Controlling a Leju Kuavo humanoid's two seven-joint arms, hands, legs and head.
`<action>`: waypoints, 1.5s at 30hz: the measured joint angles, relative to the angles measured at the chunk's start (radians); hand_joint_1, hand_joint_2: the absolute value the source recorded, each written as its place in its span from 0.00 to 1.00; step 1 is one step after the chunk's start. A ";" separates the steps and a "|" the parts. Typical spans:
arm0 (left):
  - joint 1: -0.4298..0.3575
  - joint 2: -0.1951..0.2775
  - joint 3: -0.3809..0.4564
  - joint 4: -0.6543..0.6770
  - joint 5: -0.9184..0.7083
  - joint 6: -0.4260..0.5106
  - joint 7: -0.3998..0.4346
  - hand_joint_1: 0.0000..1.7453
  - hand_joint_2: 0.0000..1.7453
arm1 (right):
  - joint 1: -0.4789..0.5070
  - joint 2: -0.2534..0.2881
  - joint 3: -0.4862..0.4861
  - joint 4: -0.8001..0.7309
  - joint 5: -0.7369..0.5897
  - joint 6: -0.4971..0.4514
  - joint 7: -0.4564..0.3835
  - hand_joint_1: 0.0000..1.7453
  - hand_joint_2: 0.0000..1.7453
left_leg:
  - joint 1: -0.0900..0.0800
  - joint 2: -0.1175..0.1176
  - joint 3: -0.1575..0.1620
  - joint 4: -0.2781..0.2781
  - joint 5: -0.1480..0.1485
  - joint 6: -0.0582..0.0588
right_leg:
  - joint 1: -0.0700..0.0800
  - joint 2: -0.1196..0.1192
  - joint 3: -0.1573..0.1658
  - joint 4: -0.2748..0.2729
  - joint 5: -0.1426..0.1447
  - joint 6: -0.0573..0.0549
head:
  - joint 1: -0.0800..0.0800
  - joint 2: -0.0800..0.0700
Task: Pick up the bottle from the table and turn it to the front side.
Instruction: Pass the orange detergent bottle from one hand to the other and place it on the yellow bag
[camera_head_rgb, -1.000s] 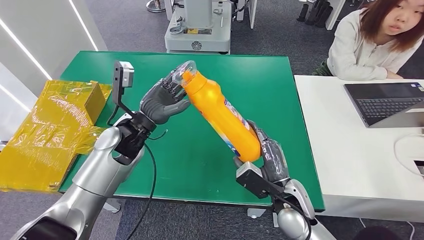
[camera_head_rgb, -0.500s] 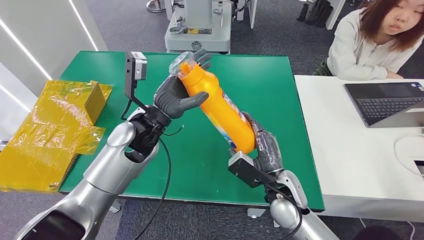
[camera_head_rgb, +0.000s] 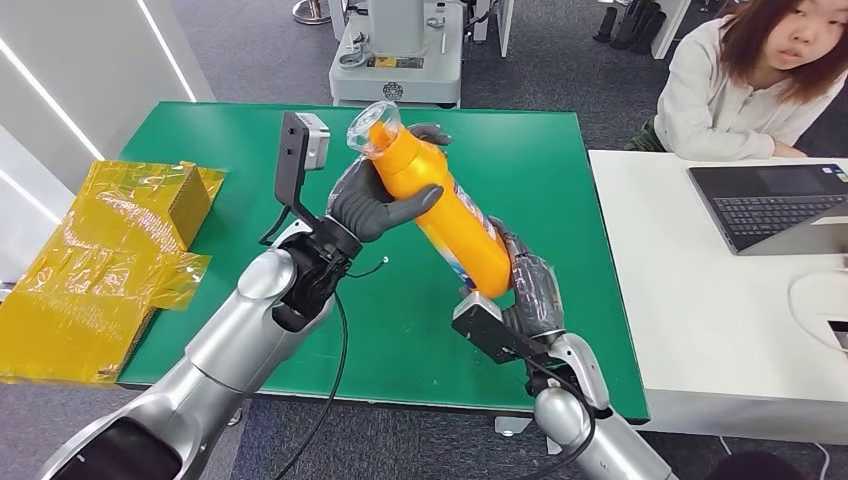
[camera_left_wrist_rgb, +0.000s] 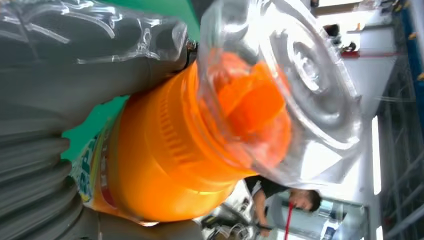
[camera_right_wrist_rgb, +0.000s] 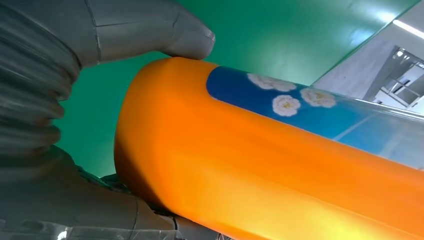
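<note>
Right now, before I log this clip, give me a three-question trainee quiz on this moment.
1. True or false: the orange bottle is lifted off the green table.
2. Which hand holds the bottle's base? A) left hand B) right hand C) the person's hand
3. Fill in: a clear ____ covers the bottle's orange cap.

Key: 1 true. 2 B: the right hand holds the base; the left hand grips near the neck. 3 plastic cover.

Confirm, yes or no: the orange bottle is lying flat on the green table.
No. The orange bottle is held tilted above the green table, the left hand at its neck and the right hand at its base.
</note>
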 joint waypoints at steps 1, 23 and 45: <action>0.000 -0.001 0.000 0.002 0.010 -0.002 0.001 1.00 1.00 | -0.001 0.001 0.000 0.005 0.000 -0.003 -0.003 1.00 1.00 | 0.000 0.000 0.000 0.000 0.000 0.000 | 0.000 0.000 0.000 0.000 0.000 0.000 | 0.000 0.000; 0.048 0.083 -0.001 0.023 -0.048 -0.073 -0.134 1.00 1.00 | 0.186 -0.009 -0.154 -0.223 -0.556 0.124 -0.099 0.00 1.00 | 0.000 0.000 0.000 0.000 0.000 0.000 | 0.000 0.000 -0.001 0.000 0.000 0.000 | 0.000 0.000; 0.163 0.209 0.067 0.072 -1.814 0.579 -0.018 1.00 1.00 | 0.367 -0.090 -0.277 -0.461 -0.564 0.055 -0.177 0.00 1.00 | 0.000 0.000 0.000 -0.001 0.000 0.000 | 0.000 0.000 -0.001 0.000 -0.001 0.000 | 0.000 0.000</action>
